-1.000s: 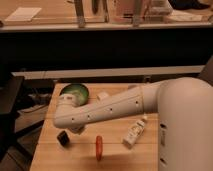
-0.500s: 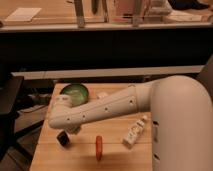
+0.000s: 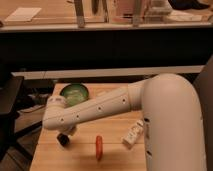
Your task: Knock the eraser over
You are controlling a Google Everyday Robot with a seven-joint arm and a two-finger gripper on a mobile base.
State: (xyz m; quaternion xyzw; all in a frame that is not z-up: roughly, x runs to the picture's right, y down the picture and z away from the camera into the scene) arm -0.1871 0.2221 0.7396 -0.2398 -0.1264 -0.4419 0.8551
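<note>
The eraser is in view: a small black block shows on the table under the gripper. My gripper [image 3: 63,138] hangs from the end of the white arm at the left of the wooden table [image 3: 115,157], low over the surface, a little left of the red chili [image 3: 99,147]. The gripper tip is clear of the tabletop. The green bowl [image 3: 74,93] sits behind the arm at the table's back left. The arm covers much of the table's left middle.
A white bottle lies to the right of the chili. A dark chair or stand [image 3: 10,115] is off the table's left edge. A counter with glass runs behind the table.
The arm has swung a little to the left and lower. The gripper now sits nearer the table's left edge. The chili, white bottle and bowl have not moved.
</note>
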